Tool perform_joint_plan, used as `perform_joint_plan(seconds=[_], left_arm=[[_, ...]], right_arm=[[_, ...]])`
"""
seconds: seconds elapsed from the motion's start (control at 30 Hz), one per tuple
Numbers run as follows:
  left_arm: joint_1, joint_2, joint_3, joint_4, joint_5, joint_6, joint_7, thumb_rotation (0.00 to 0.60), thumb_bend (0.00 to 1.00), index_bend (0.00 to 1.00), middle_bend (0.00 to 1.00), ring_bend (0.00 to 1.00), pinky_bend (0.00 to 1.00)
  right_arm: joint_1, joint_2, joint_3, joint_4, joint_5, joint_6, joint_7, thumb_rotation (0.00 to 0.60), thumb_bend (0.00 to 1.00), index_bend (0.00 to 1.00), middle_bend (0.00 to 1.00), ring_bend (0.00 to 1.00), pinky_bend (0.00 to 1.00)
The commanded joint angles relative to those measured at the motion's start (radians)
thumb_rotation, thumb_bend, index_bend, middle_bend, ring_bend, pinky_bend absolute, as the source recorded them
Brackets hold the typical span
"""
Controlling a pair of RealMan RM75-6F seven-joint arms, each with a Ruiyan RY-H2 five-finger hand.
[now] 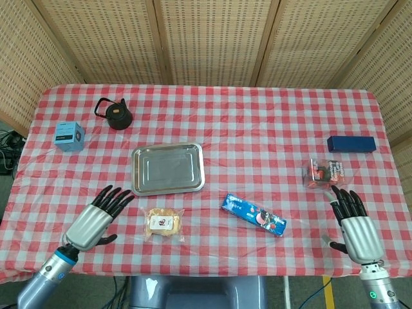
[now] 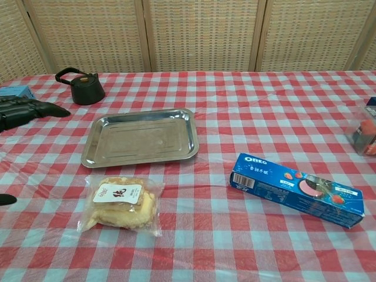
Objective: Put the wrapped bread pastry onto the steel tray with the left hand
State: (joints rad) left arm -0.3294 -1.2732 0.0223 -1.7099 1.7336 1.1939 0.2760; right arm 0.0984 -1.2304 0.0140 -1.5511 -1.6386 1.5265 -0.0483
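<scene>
The wrapped bread pastry (image 1: 163,223) (image 2: 122,203) lies on the checked cloth just in front of the empty steel tray (image 1: 168,168) (image 2: 141,136). My left hand (image 1: 96,217) hovers open to the left of the pastry, fingers spread and pointing toward the tray, not touching either. In the chest view only its dark fingertips (image 2: 26,110) show at the left edge. My right hand (image 1: 355,225) hovers open at the table's right front, holding nothing.
A black kettle (image 1: 115,114) and a light blue box (image 1: 69,136) stand at the back left. A blue Oreo box (image 1: 253,214) lies right of the pastry. A clear packet with red contents (image 1: 324,173) and a dark blue box (image 1: 351,143) sit at the right.
</scene>
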Motion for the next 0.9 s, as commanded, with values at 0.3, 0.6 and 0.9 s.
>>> perform_joint_plan(seconds=[0.3,0.6,0.9], left_arm=[[-0.120,-0.086,-0.065,-0.109,-0.254,-0.231,0.238,0.600,0.00,0.00,0.00,0.00,0.00],[-0.183,-0.173,-0.092,-0.120,-0.464,-0.278,0.395,0.600,0.00,0.00,0.00,0.00,0.00],[-0.239,-0.237,-0.084,-0.113,-0.606,-0.284,0.487,0.600,0.00,0.00,0.00,0.00,0.00]], right_arm=[[0.000,0.013,0.004,-0.004,0.005,0.002,0.029,0.600,0.05,0.00,0.00,0.00,0.00],[-0.002,0.020,0.004,-0.007,0.001,0.007,0.046,0.600,0.05,0.00,0.00,0.00,0.00],[-0.001,0.023,0.004,-0.008,-0.001,0.006,0.054,0.600,0.05,0.00,0.00,0.00,0.00]])
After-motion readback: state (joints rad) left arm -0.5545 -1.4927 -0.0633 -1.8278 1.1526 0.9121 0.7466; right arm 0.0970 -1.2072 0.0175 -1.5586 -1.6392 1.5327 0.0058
